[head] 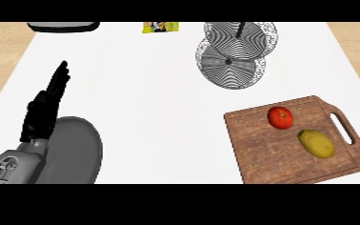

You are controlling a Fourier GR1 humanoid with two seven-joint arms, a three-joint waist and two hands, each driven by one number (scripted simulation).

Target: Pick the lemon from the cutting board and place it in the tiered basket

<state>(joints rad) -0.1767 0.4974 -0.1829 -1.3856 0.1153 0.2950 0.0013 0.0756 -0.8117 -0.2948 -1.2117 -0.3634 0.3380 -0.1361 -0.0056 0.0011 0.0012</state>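
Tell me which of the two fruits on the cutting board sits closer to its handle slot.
The yellow lemon. It lies at the cutting board's right side, just beside the handle slot, while the red tomato sits farther left, toward the board's upper middle.

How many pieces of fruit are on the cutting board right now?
2. A yellow lemon lies on the cutting board toward its right side, near the handle slot. A red tomato sits just above and left of it. Nothing seems hidden.

bench [141, 100]: white | board [281, 148]: far right of left hand [45, 107] | basket [235, 52]: right, beyond it | plate [74, 150]: under it | packet [160, 26]: far edge
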